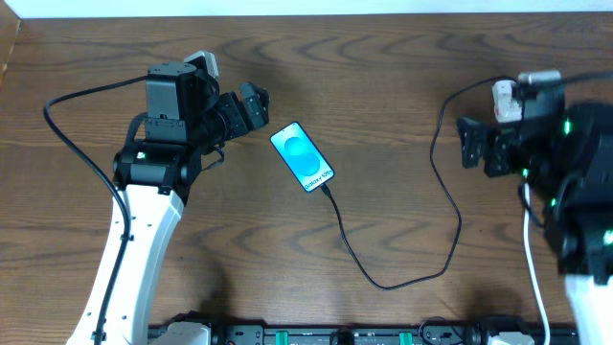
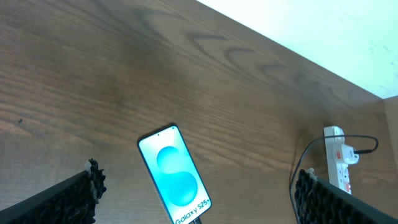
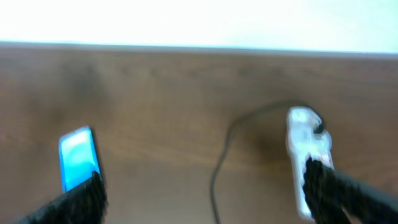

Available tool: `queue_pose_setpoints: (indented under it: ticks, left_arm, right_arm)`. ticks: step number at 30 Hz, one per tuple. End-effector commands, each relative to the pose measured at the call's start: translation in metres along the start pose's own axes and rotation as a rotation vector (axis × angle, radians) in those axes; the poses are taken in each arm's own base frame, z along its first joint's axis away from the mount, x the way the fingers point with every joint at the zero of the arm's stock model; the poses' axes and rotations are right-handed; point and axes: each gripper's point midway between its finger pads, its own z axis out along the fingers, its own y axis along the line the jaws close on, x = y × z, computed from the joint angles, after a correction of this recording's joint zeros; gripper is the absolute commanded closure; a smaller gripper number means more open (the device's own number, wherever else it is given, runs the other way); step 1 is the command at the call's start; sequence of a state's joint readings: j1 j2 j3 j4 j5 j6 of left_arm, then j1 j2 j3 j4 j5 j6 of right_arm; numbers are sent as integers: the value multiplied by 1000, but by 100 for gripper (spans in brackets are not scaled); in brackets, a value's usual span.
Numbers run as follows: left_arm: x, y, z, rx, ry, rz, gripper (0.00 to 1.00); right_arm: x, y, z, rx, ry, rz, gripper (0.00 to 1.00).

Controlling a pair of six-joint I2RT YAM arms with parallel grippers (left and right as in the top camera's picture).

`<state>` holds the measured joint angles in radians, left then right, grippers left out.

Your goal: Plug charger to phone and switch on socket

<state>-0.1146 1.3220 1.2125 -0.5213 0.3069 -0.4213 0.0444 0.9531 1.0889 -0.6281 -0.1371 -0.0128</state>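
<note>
White socket [image 1: 505,101] sits half hidden under the right arm [image 1: 575,163]; charger [image 1: 385,286] meets phone [image 1: 302,157], joint unclear. Left fingers [image 2: 62,200] and right fingers [image 3: 354,190] spread, empty.

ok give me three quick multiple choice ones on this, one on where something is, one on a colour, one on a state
1. Where does the phone lie?
A. in a tray
B. flat on the table, close to the left gripper
C. on a stand, upright

2. What colour is the phone's screen?
A. red
B. black
C. blue

3. How is the left gripper?
A. shut on the phone
B. shut, holding nothing
C. open, holding nothing

Answers:
1 B: the overhead view shows the phone flat on the wood, just beside the left gripper.
2 C: the screen glows blue in all three views.
3 C: the left wrist view shows its fingers wide apart, clear of the phone.
</note>
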Motion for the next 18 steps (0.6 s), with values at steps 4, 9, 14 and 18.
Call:
queue_pose_setpoints:
  ticks: [4,9,14,18]
  left_arm:
    - [-8,-2,-6,-3,-28,14,0]
    - [-8,-2,-6,-3,-28,13,0]
    - [-8,-2,-6,-3,-28,13,0]
    - [-8,-2,-6,-3,-28,13,0]
  right_arm:
    - [41,-6,-4,50,-170,-26,1]
    - [77,-6,-5,52,-303,-40,1]
    - [109,-6,-2,52,-378,-48,1]
    - [127,-6,0,52,-419,-52,1]
